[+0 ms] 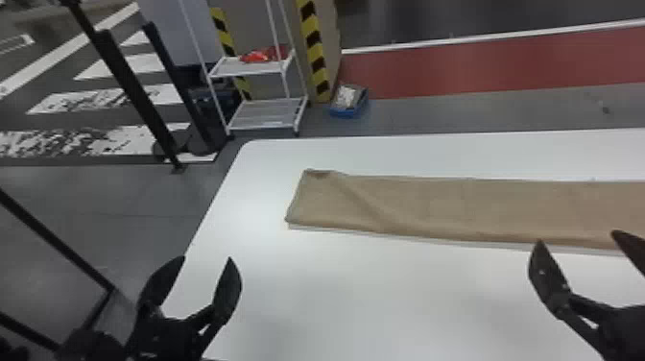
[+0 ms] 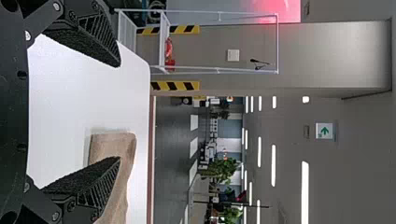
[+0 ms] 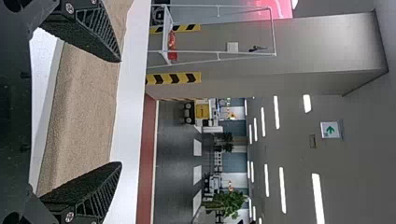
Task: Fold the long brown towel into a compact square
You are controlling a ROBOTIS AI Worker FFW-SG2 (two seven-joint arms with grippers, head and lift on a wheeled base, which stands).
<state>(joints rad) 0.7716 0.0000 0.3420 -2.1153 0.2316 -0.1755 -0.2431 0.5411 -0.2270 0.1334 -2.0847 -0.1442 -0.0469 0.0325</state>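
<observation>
While our left gripper [image 1: 206, 259] hangs by the left edge of the surface [image 1: 384, 297], fingers spread, we've got the right gripper [image 1: 577, 236] spread too, around the near side of the long brown towel [image 1: 456, 206]. That towel's lying lengthwise across the surface, diagonal crease near its left end, and we see a white rack [image 1: 264, 115] beyond.
</observation>
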